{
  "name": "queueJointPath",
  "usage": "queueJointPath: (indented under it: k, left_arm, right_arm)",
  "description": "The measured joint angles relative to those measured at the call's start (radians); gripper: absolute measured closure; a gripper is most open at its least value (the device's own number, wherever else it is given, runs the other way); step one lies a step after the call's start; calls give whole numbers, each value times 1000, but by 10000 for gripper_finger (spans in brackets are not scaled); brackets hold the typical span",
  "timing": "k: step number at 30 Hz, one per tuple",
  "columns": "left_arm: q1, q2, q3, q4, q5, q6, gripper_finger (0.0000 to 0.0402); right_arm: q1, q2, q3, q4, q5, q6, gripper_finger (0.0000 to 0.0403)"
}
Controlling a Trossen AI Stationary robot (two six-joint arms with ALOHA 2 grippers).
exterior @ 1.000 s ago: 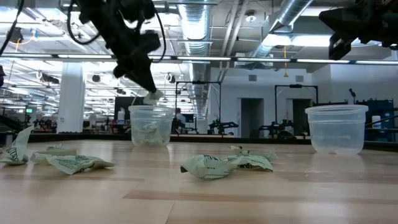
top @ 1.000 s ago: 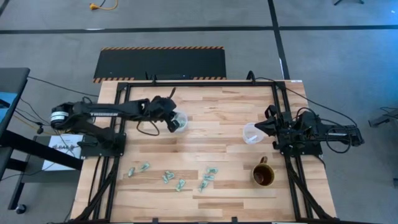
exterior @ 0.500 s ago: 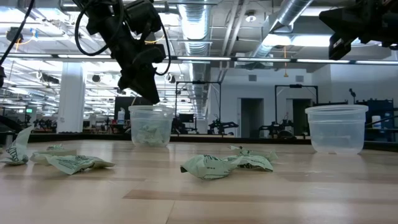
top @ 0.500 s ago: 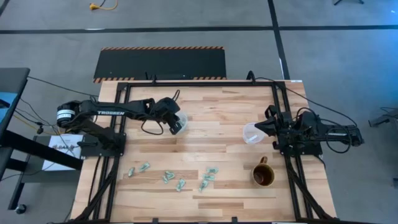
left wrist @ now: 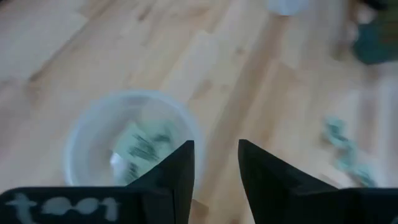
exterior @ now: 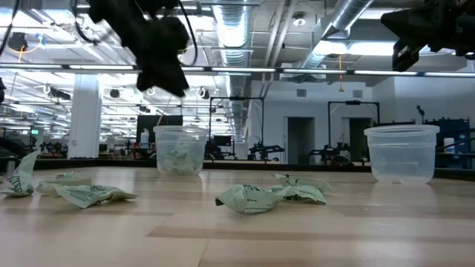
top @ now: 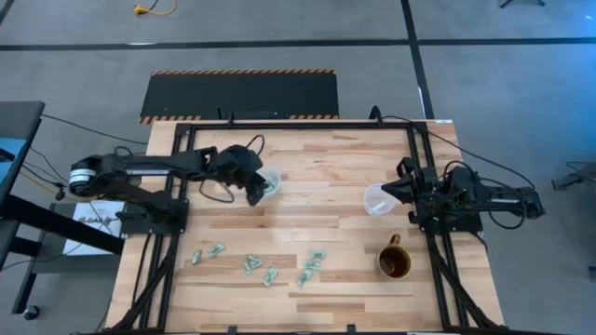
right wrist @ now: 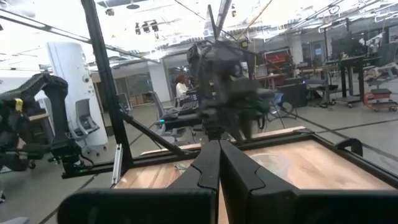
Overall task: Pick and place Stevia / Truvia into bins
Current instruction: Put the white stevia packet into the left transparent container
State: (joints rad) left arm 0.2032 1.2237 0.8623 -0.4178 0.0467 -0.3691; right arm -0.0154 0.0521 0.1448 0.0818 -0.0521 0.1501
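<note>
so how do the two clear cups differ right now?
Contents: the left cup holds green-and-white sachets; the right cup looks empty.
Gripper: the left gripper, fingers apart and empty, is beside the left cup; the right gripper sits shut at the right cup.
Both are alike, clear, round and upright.

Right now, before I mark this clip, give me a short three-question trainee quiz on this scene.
1. True or false: the left end effector grips a green-and-white paper sachet.
2. Which round clear plastic cup holds sachets? A) the one beside the left arm B) the one by the right end effector
3. Fill in: the brown handled mug stands on the ____ half of the wooden table.

Key: 1 false, its fingers are apart and empty; 2 A; 3 right.
</note>
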Motion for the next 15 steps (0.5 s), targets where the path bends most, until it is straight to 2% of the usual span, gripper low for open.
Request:
queueJointPath:
  k: [3, 7, 12, 15]
  left_arm:
    - [-81, -68, 0, -54, -3, -42, 289]
    - [-243, -103, 0, -133, -21, -118, 289]
    - [-471, -41, -31, -152, -109, -206, 289]
    - [-550, 17, -44, -146, -120, -277, 289]
  right_arm:
    - [0, 0, 0, 0, 0, 0, 403]
    - [0, 0, 0, 0, 0, 0, 403]
    - [0, 0, 0, 0, 0, 0, 403]
    - [0, 0, 0, 0, 0, 0, 403]
